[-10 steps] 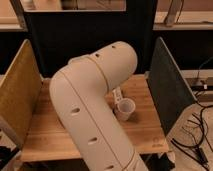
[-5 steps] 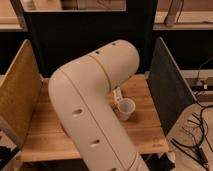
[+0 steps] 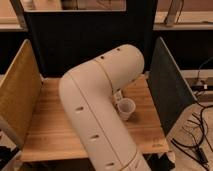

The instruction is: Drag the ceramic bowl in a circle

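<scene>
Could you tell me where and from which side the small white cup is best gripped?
Probably across its upper wall, from the picture's right: the cup stands upright, mouth up, with bare table on that side and the arm close on the other. The gripper is out of view behind the arm, shut; its fingers must open first.

The bent arm (image 3: 95,100) hides the gripper behind its elbow, jaws shut.
</scene>
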Robot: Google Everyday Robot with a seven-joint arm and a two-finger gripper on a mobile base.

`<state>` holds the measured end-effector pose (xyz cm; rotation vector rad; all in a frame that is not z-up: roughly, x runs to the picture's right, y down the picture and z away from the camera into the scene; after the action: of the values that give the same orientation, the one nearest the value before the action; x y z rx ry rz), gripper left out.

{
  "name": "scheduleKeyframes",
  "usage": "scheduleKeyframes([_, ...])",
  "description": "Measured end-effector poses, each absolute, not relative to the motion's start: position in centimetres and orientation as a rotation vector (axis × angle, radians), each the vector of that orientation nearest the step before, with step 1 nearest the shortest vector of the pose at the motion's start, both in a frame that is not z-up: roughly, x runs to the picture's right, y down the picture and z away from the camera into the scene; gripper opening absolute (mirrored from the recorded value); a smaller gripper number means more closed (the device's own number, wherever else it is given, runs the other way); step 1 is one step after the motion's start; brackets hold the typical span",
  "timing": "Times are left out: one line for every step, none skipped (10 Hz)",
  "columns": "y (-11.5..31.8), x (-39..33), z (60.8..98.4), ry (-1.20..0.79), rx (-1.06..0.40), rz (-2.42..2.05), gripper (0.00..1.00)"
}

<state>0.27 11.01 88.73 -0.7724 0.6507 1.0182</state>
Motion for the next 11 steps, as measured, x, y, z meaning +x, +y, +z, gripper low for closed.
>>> scheduleKeyframes([10.1, 0.3, 89.5, 0.638, -0.773, 1.037, 0.09])
scheduleKeyframes([9.1, -0.4, 90.1, 0.615, -0.776, 1.046, 0.09])
scheduleKeyframes([8.1, -1.3, 90.4, 0.585, -0.776, 1.043, 0.09])
scheduleKeyframes([6.9, -3.1, 90.5, 0.541, -0.777, 1.025, 0.09])
scheduleKeyframes([6.4, -4.4, 90.2, 0.509, -0.779, 1.001, 0.09])
scheduleKeyframes([6.3, -5.7, 89.9, 0.482, -0.782, 0.968, 0.09])
scheduleKeyframes([6.7, -7.0, 89.4, 0.458, -0.789, 0.926, 0.09])
scheduleKeyframes([7.4, -8.2, 88.9, 0.44, -0.797, 0.887, 0.09])
scheduleKeyframes([8.2, -8.7, 88.4, 0.434, -0.804, 0.864, 0.09])
scheduleKeyframes([9.2, -8.6, 87.8, 0.439, -0.802, 0.832, 0.09])
scheduleKeyframes([10.0, -8.1, 87.4, 0.449, -0.803, 0.819, 0.09])
